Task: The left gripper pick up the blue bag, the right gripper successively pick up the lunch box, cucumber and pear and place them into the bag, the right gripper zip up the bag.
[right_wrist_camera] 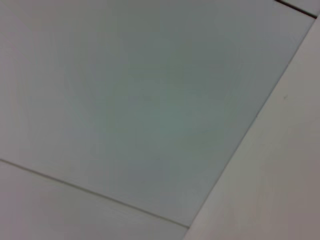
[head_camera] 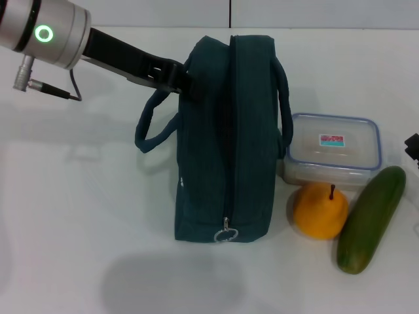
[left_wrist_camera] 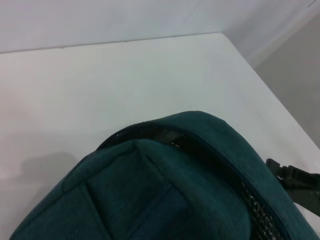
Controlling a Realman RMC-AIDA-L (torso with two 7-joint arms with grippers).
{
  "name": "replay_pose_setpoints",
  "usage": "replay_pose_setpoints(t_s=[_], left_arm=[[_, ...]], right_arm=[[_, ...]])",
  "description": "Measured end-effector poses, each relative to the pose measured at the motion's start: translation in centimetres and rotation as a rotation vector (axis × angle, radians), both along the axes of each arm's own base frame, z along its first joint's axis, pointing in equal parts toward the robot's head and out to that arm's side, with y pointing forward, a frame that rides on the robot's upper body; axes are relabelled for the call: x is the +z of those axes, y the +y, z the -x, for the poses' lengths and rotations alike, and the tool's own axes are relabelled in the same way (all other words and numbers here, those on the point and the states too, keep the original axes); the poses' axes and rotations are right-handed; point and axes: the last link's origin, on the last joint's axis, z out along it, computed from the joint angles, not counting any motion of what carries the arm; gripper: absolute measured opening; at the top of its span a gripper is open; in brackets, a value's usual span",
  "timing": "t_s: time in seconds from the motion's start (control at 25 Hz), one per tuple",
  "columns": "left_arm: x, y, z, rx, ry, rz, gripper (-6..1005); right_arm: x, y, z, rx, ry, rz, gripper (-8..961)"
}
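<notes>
Blue bag (head_camera: 226, 137) sits unzipped on the white tabletop (head_camera: 78, 196), beside the lunch box (head_camera: 334, 147). It looks soft and floppy. Left pincer (head_camera: 185, 82) touches its far corner beside a handle; I cannot tell its grip.

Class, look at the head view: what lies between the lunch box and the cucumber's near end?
The pear, in the head view, close against the lunch box and beside the cucumber.
</notes>
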Motion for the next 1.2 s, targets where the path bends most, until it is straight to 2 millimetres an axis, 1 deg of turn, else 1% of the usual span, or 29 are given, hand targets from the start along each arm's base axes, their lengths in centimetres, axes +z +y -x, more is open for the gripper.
replay_pose_setpoints(t_s=[0.12, 0.24, 0.4, 0.6, 0.8, 1.12, 1.2], left_arm=[[0.0, 0.0, 0.0, 0.000, 0.003, 0.001, 57], [0.0, 0.0, 0.0, -0.006, 0.005, 0.001, 57], [-0.1, 0.0, 0.0, -0.010, 0.006, 0.004, 57], [-0.2, 0.0, 0.1, -0.008, 0.007, 0.007, 57], [-0.2, 0.0, 0.1, -0.010, 0.007, 0.009, 57], [-0.4, -0.1, 0.0, -0.022, 0.008, 0.015, 57], [-0.4, -0.1, 0.1, -0.022, 0.008, 0.015, 57]], right_arm=[[0.0, -0.2, -0.1, 0.010, -0.010, 0.010, 216], [0.1, -0.4, 0.1, 0.035, -0.017, 0.018, 271], [0.7, -0.7, 0.3, 0.084, -0.025, 0.017, 346], [1.1, -1.2, -0.2, 0.074, -0.030, 0.009, 449], [1.2, -1.1, -0.3, 0.064, -0.025, 0.002, 655], [0.4, -0.5, 0.0, 0.046, -0.022, 0.018, 852], [0.4, -0.3, -0.1, 0.045, -0.034, 0.016, 849]])
